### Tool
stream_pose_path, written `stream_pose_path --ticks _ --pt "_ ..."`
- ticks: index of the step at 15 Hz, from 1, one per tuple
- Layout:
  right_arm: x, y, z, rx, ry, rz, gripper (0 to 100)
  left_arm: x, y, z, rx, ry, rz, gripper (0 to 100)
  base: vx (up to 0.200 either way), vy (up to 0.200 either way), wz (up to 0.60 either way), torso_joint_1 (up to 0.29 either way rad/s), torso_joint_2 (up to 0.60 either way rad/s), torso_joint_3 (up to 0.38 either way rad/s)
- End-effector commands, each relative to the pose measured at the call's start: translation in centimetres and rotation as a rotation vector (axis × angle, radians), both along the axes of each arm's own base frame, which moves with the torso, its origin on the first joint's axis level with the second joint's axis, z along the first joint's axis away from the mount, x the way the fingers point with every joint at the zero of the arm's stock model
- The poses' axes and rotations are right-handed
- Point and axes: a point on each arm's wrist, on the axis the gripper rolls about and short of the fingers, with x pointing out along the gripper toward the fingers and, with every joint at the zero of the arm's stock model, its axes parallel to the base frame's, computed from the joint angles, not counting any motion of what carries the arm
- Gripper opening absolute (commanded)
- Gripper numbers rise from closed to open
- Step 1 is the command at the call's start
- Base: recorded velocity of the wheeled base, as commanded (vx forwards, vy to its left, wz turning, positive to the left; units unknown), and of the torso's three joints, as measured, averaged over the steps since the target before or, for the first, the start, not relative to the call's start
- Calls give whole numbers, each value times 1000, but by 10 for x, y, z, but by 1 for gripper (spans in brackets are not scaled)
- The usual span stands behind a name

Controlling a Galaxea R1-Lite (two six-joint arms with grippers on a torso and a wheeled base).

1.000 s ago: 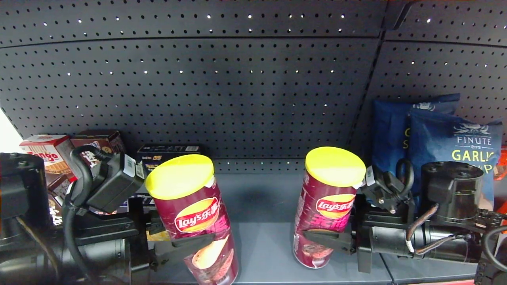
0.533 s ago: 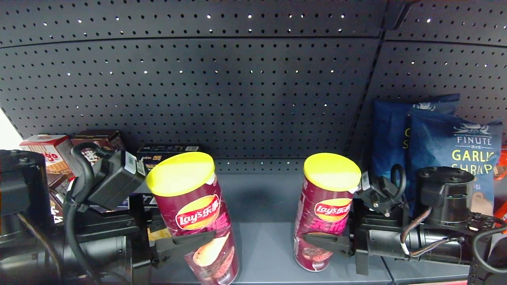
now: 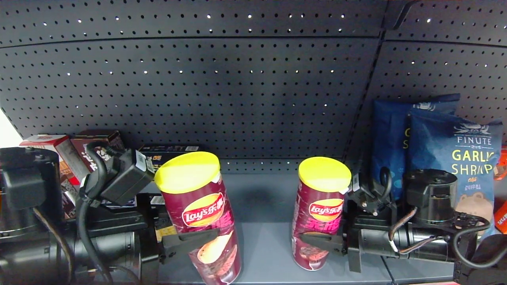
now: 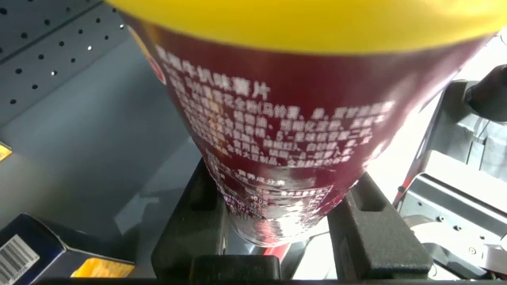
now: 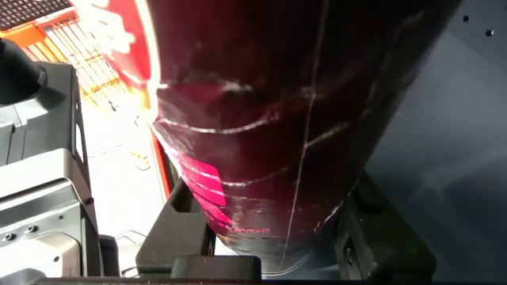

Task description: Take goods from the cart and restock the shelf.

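Two items over the shelf (image 3: 261, 237), neither released: left chip canister (image 3: 198, 213), tilted, clamped in the left hand (image 3: 197, 241); right chip canister (image 3: 321, 209), near upright, clamped in the right hand (image 3: 317, 243); set-down outstanding.

We are noting the left maroon cardboard chip tube (image 3: 202, 221), yellow-lidded, showing a red-and-yellow oval logo over pink lettering; in the left wrist view its back is carrying fine white print. The right maroon cardboard chip tube (image 3: 319, 221) is wearing the same colours. The dark grey perforated metal back panel (image 3: 237, 99) is showing a regular dot grid. The flat blue-grey shelf board (image 3: 261, 237) is reading plain. Two navy blue snack bags (image 3: 451, 146) are carrying white and yellow lettering. A red-and-white cardboard box (image 3: 59, 148) is showing far left.
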Motion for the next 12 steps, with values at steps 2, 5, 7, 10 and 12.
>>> stream_pose_path --ticks 2,5,7,10,12 --pt "4 1 -6 -15 17 -5 0 2 -1 -2 4 8 -1 0 0 0 0 0 0 0" --pt "4 1 -7 -15 19 -3 100 2 -1 -2 4 8 -1 0 0 0 0 0 0 0" --pt "1 0 -6 -17 15 -9 100 1 -1 -4 7 14 -1 0 0 0 0 0 0 0" --pt "-6 -6 -2 -11 5 -17 100 1 -1 -4 7 15 -3 0 0 0 0 0 0 0" --pt "-14 -13 -1 -12 7 -23 100 0 0 -5 9 18 -4 0 0 0 0 0 0 0"
